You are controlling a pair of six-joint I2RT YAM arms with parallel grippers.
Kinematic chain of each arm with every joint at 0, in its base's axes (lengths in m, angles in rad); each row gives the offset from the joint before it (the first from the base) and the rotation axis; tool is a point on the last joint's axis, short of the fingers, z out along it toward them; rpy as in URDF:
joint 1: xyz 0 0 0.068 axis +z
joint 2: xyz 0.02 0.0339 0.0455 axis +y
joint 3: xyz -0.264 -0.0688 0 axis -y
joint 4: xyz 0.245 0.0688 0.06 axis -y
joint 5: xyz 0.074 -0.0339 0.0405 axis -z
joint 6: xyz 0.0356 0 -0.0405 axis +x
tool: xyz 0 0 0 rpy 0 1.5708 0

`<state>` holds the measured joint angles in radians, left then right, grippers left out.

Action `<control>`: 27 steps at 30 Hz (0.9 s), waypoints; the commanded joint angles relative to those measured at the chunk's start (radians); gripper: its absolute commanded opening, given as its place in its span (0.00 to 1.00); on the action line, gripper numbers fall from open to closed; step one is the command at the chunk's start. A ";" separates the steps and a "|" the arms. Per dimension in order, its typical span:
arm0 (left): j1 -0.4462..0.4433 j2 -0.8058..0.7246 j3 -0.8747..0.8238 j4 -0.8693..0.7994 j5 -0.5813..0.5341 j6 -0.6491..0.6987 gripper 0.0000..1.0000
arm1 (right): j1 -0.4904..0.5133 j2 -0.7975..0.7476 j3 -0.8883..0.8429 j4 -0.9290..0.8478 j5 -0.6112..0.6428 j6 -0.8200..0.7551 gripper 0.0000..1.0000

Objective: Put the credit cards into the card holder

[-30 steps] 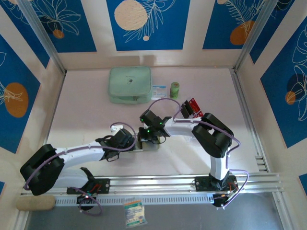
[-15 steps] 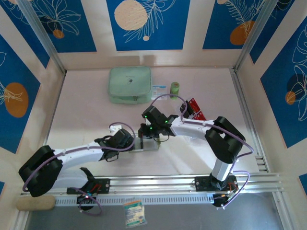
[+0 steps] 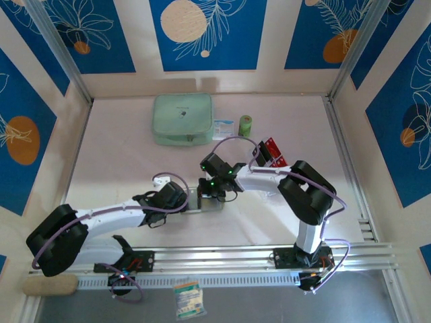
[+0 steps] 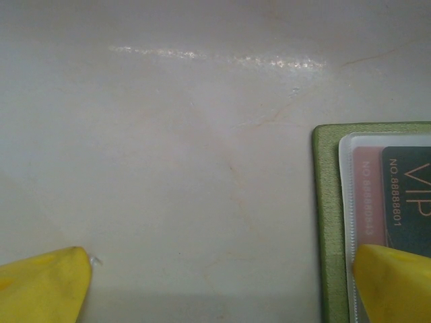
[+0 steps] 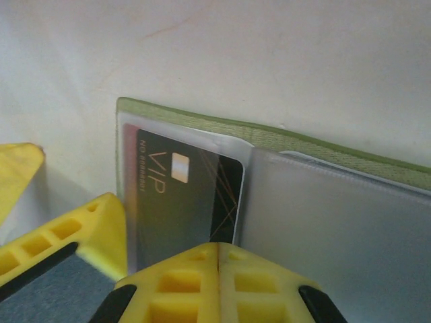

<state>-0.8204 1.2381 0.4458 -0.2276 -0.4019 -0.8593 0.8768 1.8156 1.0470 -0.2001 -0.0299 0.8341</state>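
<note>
Small olive-green folding card holder [image 3: 213, 204] lay open on the pale tabletop [image 3: 121, 161] at mid-frame in the overhead view. A dark VIP-printed plastic card [image 5: 182, 195] sat tucked in its clear sleeve [image 4: 348, 202] over a red card [image 4: 369, 202], and more bright red cards [image 3: 271, 149] sat well apart toward the upper right. Left gripper [image 4: 219, 286] stood spread wide and empty, one yellow finger [image 4: 47, 282] above bare table and the other over the sleeve. Right gripper [image 5: 219, 254] had its fingers pressed together at the dark card's near edge, bottom centre of its wrist view, with nothing visibly pinched.
</note>
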 commanded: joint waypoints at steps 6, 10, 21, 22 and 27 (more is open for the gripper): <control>0.008 0.005 -0.012 -0.007 -0.016 -0.009 1.00 | 0.021 0.056 0.042 -0.066 0.007 -0.038 0.00; 0.013 -0.001 0.010 -0.023 -0.016 0.005 1.00 | 0.035 0.083 0.075 -0.087 0.008 -0.043 0.00; 0.076 -0.086 0.035 -0.106 -0.009 -0.023 1.00 | 0.040 0.101 0.090 -0.100 0.012 -0.035 0.00; 0.079 -0.083 0.032 -0.106 -0.005 -0.024 1.00 | 0.039 0.101 0.091 -0.101 0.012 -0.033 0.00; 0.084 -0.069 0.021 -0.081 0.016 -0.021 1.00 | 0.039 0.107 0.100 -0.098 0.001 -0.028 0.00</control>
<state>-0.7460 1.1622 0.4572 -0.2951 -0.3973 -0.8669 0.9062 1.8912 1.1263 -0.2600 -0.0227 0.8108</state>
